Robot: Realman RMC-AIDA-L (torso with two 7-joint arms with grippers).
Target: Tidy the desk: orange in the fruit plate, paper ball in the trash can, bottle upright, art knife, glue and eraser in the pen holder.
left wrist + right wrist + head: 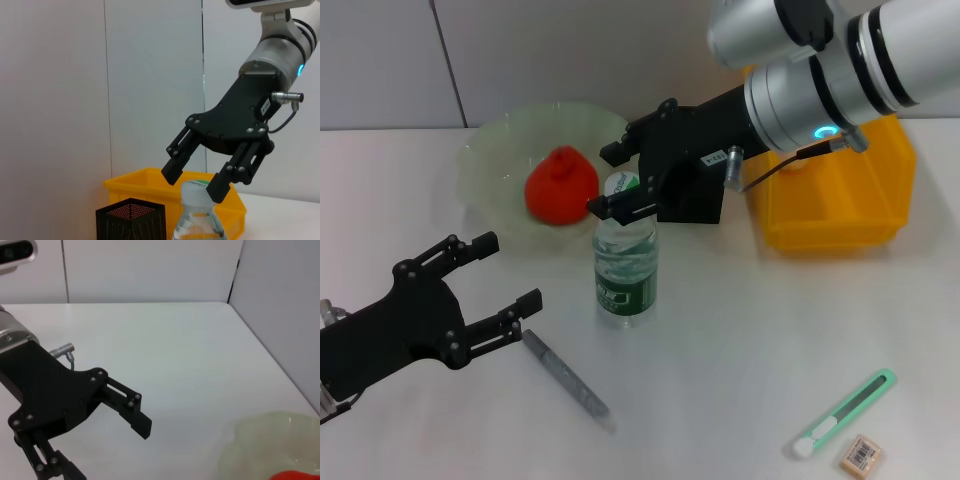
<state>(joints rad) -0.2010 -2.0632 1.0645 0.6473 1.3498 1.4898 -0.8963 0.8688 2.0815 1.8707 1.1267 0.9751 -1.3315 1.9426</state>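
The bottle (625, 270) stands upright mid-table, its cap (197, 191) between the spread fingers of my open right gripper (610, 180), which also shows in the left wrist view (196, 179). The orange (560, 186) lies in the fruit plate (490, 170). My left gripper (508, 272) hovers open and holding nothing at the front left. The green art knife (845, 412) and the eraser (861, 454) lie at the front right. The pen holder (131, 220) stands left of the yellow trash can (840, 195). The paper ball is out of view.
A slim grey pen-shaped stick (568, 378) lies on the white table just right of my left gripper. The right wrist view shows the left gripper (107, 452), the fruit plate's rim (265, 432) and a wall behind the table.
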